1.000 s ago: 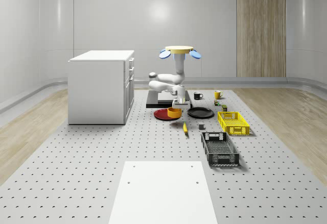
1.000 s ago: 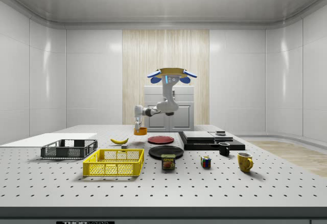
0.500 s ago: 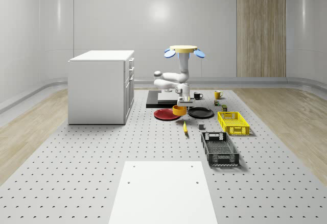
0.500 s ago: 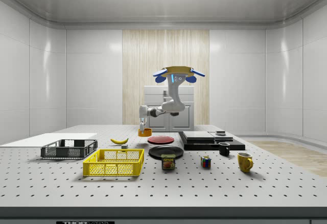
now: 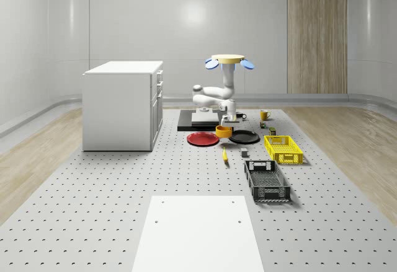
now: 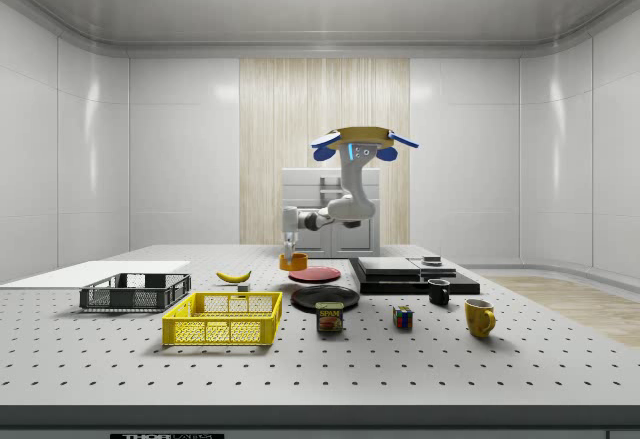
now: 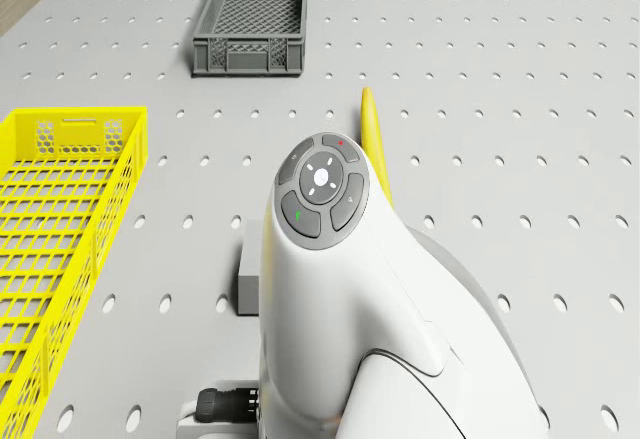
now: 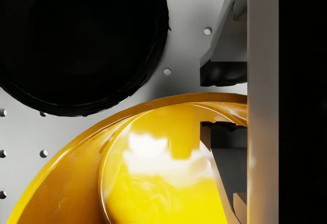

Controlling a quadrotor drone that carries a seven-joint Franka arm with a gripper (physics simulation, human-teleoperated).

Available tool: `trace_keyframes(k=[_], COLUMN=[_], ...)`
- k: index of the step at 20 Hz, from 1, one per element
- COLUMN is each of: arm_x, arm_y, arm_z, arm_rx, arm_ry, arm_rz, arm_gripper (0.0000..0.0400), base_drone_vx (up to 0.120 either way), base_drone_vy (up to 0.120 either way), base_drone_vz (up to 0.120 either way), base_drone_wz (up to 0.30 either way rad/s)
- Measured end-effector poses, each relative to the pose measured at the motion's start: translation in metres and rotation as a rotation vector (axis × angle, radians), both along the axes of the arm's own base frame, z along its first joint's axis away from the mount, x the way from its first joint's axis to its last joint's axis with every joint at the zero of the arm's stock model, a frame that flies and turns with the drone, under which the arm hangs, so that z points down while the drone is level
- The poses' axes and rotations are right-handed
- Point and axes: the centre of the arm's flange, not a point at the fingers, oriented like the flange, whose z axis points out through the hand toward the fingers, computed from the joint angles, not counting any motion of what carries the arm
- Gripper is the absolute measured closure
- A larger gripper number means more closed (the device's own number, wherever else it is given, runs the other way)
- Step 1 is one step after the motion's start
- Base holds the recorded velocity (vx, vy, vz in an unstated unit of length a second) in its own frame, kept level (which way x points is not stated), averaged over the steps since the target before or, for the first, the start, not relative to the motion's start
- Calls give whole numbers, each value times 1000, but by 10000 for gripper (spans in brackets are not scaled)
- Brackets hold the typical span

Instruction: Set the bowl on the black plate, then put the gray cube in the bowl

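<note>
Drone: the drone [image 5: 228,60] is hovering above the table [image 5: 124,185], over the ground between the red plate [image 5: 203,139] and the black plate [image 5: 244,137], with the arm [image 6: 340,214] reaching down from it.

Gripper: the gripper [image 8: 217,104] is pinching the bowl [image 5: 224,131] by its rim, one finger [image 8: 225,147] inside the wall and the other finger [image 8: 222,66] outside it.

Why this hold: a rim pinch is leaving the bowl's underside free, so it looks ready to be set flat on a plate.

Bowl position: the bowl is hanging just above the table in the side view, between the two plates and near the black plate's edge; in the wrist view the black plate [image 8: 76,40] is lying just beside the bowl, not yet under it.

Bowl facing: the mouth is opening upward toward the wrist camera, and the rim is looking about level in the side view [image 6: 293,260]. Being round, the bowl has no long axis across the table; its axis is running vertically.

Cube: the gray cube [image 5: 244,153] is sitting on the table between the banana [image 5: 224,154] and the yellow basket [image 5: 283,149], well apart from the bowl, and is waiting for the second step.

Stage: the carry to the black plate seems close to its end, with a short sideways shift left before lowering.
</note>
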Motion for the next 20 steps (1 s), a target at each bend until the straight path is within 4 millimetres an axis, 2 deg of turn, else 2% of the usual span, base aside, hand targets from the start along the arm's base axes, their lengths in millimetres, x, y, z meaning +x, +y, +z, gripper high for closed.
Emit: trace_keyframes(k=[18,20], arm_x=[0,0], arm_y=[0,0], arm_z=[0,0], arm_rx=[0,0], arm_ry=[0,0], arm_rz=[0,0], arm_gripper=[300,300], base_drone_vx=[-120,-20], base_drone_vy=[120,120], base_drone_vz=[0,0], base_drone_wz=[0,0])
